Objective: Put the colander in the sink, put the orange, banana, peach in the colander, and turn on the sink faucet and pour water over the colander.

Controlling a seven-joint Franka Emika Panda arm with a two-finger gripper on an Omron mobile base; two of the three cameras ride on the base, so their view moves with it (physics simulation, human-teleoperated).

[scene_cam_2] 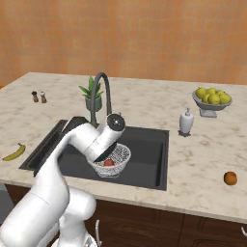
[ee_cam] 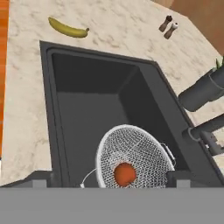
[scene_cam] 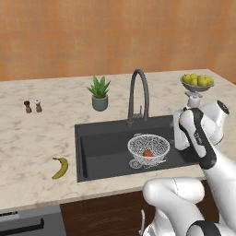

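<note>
Hand view: one colander (ee_cam: 133, 155), one banana (ee_cam: 68, 29).

In the right base view, the arm's white forearm covers the far left part of the colander (scene_cam_2: 116, 159) and part of the sink (scene_cam_2: 144, 164). In the left base view, the arm hides the sink's right end, and the gripper cannot be made out. In the hand view, the sink faucet (ee_cam: 205, 127) is cut off at the right edge, and the plant (ee_cam: 218, 64) shows as mere leaf tips there. The colander's near rim is cut off at the bottom.
</note>
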